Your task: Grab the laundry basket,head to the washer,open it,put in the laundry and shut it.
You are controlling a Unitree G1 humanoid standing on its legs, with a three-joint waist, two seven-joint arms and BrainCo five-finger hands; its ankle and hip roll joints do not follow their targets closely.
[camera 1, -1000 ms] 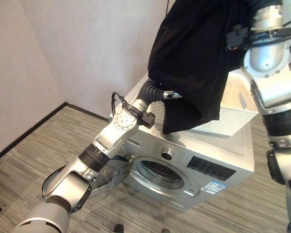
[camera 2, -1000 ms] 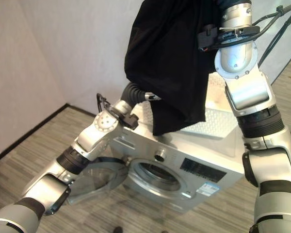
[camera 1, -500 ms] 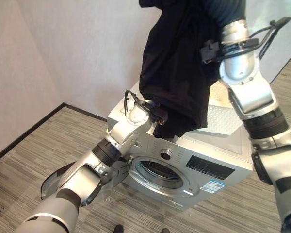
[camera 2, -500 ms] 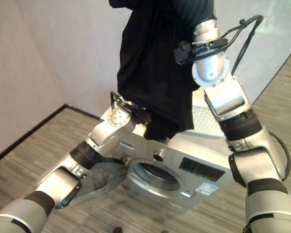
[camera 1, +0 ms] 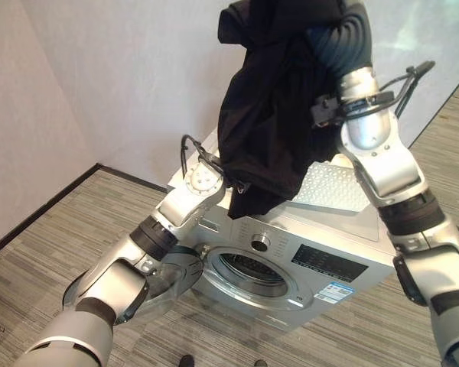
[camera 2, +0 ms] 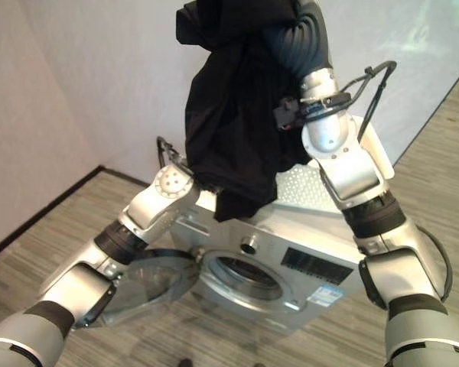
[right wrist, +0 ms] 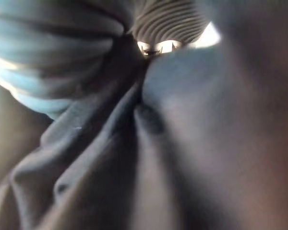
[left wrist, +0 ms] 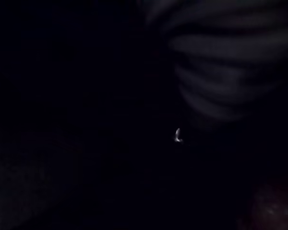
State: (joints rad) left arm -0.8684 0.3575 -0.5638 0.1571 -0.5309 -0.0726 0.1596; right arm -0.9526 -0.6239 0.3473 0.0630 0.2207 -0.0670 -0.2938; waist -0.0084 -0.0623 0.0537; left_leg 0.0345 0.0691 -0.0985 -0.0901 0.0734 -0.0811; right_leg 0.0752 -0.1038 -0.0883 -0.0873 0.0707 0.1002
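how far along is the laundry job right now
Done: the white laundry basket sits on top of the washer, and the washer door hangs open. In hand: a black garment is lifted high above the washer, held by the right hand, with the left hand closing on the cloth. Left: get it into the drum and shut the door.

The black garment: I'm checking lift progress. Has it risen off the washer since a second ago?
No. The black garment has not gone up: its lower edge draped over the washer's top before, and still does.
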